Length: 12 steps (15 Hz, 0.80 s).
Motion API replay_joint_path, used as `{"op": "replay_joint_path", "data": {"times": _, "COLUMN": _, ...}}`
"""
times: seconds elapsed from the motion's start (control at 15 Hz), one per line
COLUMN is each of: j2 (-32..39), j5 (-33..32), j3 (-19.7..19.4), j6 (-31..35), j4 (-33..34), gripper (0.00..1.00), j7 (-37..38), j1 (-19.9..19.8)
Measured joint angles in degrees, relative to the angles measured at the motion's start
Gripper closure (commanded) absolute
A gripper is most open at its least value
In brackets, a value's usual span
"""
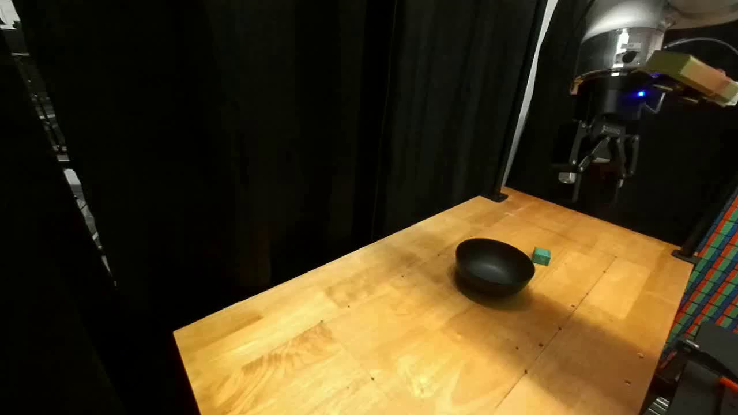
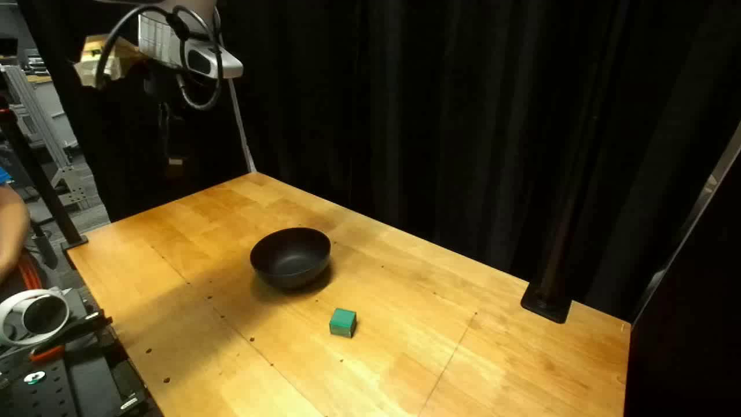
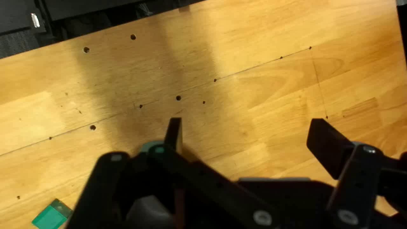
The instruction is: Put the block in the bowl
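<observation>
Sitting on the table (image 2: 417, 359), the green block (image 2: 343, 322) rests on a flat face just beside the black bowl (image 2: 292, 259), apart from it, with a strip of bare wood showing between the two in an exterior view. The wrist view catches the block in its lower left corner, slightly cut by the bottom edge. The bowl stands upright, its dark hollow turned up in both exterior views, and a soft shadow (image 2: 231, 286) lies over the wood next to it. Up above the table, well apart from block and bowl, hangs the claw (image 3: 246, 136), its two fingers (image 3: 329, 148) spread wide; in the wrist view bare wood shows between the tips, and it has hold of nothing. The arm (image 1: 620, 52) bearing it has a yellowish box (image 1: 686, 72) mounted on it and, in an exterior view, a cable (image 2: 201, 108) looped across it. Black curtains (image 2: 434, 116) hang behind the table, a black post (image 2: 41, 182) stands on a flat foot (image 2: 78, 242) at its edge, and a person's bare forearm (image 2: 11, 226) shows at the left border of an exterior view, above a white ring-shaped part (image 2: 35, 294).
</observation>
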Motion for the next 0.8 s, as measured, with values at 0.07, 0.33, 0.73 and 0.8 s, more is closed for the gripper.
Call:
{"op": "replay_joint_path", "data": {"times": 0.07, "j2": 0.0, "j5": 0.0, "j3": 0.0, "j6": 0.0, "j4": 0.1, "gripper": 0.00, "j7": 0.0, "j1": 0.0}}
{"op": "replay_joint_path", "data": {"times": 0.33, "j2": 0.0, "j5": 0.0, "j3": 0.0, "j6": 0.0, "j4": 0.5, "gripper": 0.00, "j7": 0.0, "j1": 0.0}}
{"op": "replay_joint_path", "data": {"times": 0.73, "j2": 4.5, "j5": -3.5, "j3": 0.3, "j6": 9.3, "j4": -1.0, "gripper": 0.00, "j7": 7.7, "j1": -1.6}}
{"op": "replay_joint_path", "data": {"times": 0.8, "j2": 7.3, "j5": -4.7, "j3": 0.1, "j6": 13.1, "j4": -1.0, "gripper": 0.00, "j7": 9.5, "j1": -2.6}}
